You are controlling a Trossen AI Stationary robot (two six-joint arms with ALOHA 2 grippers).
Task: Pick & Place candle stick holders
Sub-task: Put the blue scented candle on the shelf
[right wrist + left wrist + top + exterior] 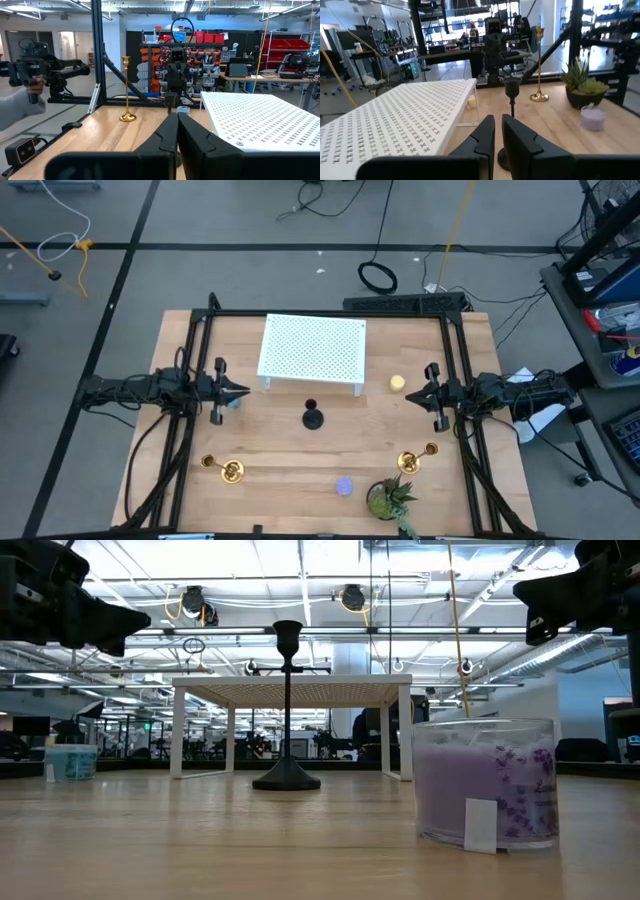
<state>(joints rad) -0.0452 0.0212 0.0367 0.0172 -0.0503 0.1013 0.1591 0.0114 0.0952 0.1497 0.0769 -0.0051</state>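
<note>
Your left gripper [243, 391]: fingers slightly open, empty, left of the white rack [312, 350] | your right gripper [410, 394]: fingers closed, empty | black holder [313, 418]: upright mid-surface, before the rack | gold holders [231, 471] [408, 462]: near front edge, left and right

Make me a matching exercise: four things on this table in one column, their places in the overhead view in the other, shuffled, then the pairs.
Things:
1. black candle stick holder
2. yellow candle
3. purple candle
4. potted plant

Places:
A. right of the white perforated shelf
B. near edge, beside the purple candle
C. mid-table, in front of the shelf
D. near edge, left of the plant

Pairs: 1-C, 2-A, 3-D, 4-B
</note>
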